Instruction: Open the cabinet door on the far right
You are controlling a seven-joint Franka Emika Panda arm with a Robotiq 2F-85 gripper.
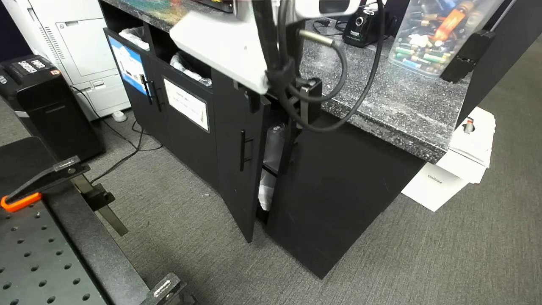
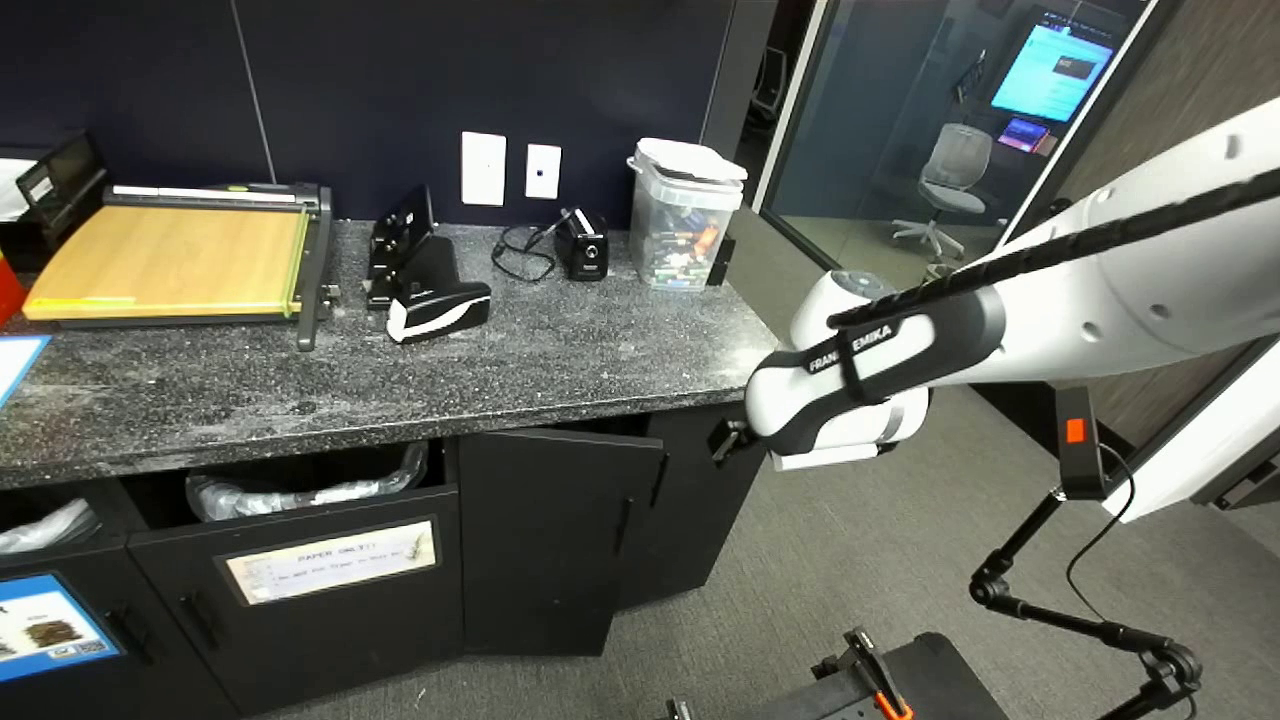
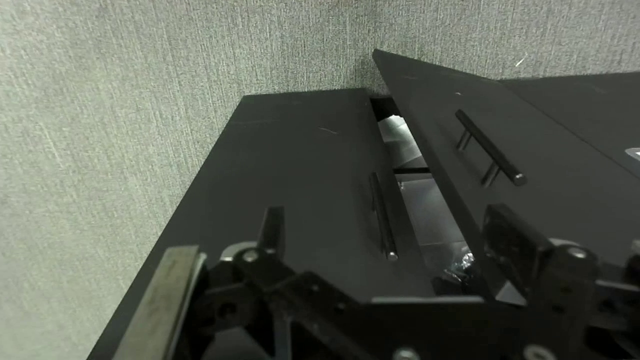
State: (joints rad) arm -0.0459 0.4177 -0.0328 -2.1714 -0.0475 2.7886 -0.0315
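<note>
Wrist view clearest: handle (image 3: 383, 218) on cabinet door (image 3: 295, 175), spread end effector (image 3: 390, 231).

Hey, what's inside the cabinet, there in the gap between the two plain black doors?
A dark shelf edge, something greyish above it and something whitish below; I can't tell what either is. The far-right door and the door beside it cover the rest.

The speckled countertop (image 2: 600, 360) carries a paper trimmer (image 2: 170, 255), a black device (image 2: 583, 250) (corded) toward the back edge, and a tub (image 2: 685, 215) near the back right corner.
</note>
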